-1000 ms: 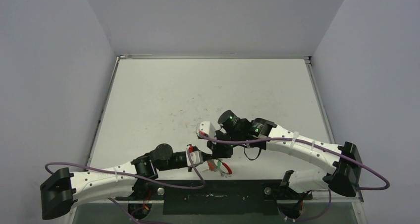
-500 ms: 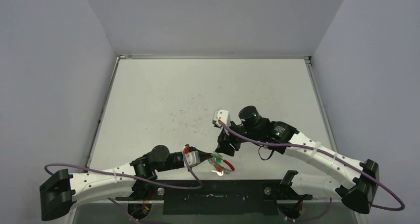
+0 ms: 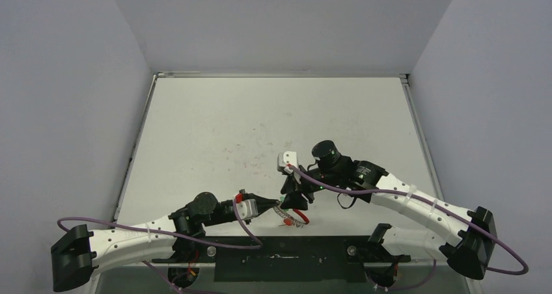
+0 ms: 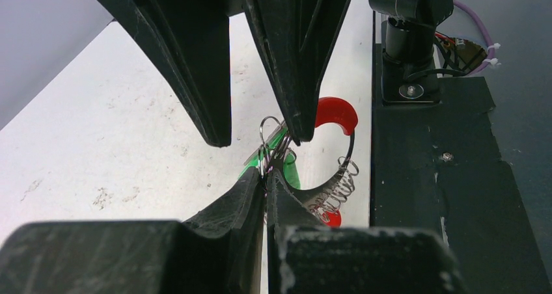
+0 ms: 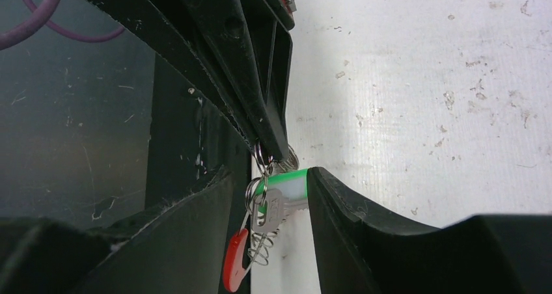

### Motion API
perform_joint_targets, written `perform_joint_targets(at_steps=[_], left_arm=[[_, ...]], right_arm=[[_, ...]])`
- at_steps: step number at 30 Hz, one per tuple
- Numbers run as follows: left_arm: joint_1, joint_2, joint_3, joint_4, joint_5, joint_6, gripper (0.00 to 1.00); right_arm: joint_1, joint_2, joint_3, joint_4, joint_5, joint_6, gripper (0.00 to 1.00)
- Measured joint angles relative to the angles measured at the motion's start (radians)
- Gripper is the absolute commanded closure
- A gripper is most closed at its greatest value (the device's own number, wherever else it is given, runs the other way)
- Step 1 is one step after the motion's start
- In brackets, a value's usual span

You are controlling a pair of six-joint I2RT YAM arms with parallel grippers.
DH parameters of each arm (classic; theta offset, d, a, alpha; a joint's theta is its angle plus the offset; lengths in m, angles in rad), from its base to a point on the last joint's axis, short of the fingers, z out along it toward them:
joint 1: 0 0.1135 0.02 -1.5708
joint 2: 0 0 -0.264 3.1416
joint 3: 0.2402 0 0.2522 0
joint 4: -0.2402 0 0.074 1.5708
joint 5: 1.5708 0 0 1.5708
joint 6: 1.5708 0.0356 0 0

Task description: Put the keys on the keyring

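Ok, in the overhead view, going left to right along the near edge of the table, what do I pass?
Left arm's black elbow → left gripper → keyring → right arm's black elbow. The right gripper overlaps the keyring, so it is left out.

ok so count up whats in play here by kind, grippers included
grippers: 2, the left gripper and the right gripper
green-framed key tag and silver key: 1 each, bunched together at the left gripper's tips
keyring: 1, a metal loop with a red sleeve
total: 5
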Motion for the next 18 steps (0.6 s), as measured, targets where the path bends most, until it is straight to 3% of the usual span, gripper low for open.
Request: perform_joint_targets(at_steps=[3, 11, 13, 14, 16, 18], left_arm=[[0.0, 0.0, 0.0, 0.003, 0.0, 0.0, 1.0], [0.0, 0.002, 0.0, -0.002, -0.004, 0.001, 1.0], [0.0, 0.002, -0.002, -0.007, -0.005, -0.001, 1.0], [0.0, 0.002, -0.002, -0.008, -0.006, -0.002, 0.98], [0.0, 0.0, -0.002, -0.008, -0.008, -0.004, 0.8], [0.0, -0.008, -0.002, -0.017, -0.013, -0.002, 0.71]], right_arm=[[0.0, 0.02, 0.0, 0.014, -0.015, 0.001, 0.6], [0.0, 0.068, 0.0, 0.038, -0.043, 0.0, 0.97], [0.0, 0.075, 0.0, 0.037, -0.051, -0.002, 1.0], [0.0, 0.076, 0.0, 0.036, -0.054, -0.004, 1.0], [0.0, 0.076, 0.0, 0.035, -0.056, -0.007, 1.0], [0.0, 0.076, 0.0, 0.034, -0.055, -0.006, 1.0]])
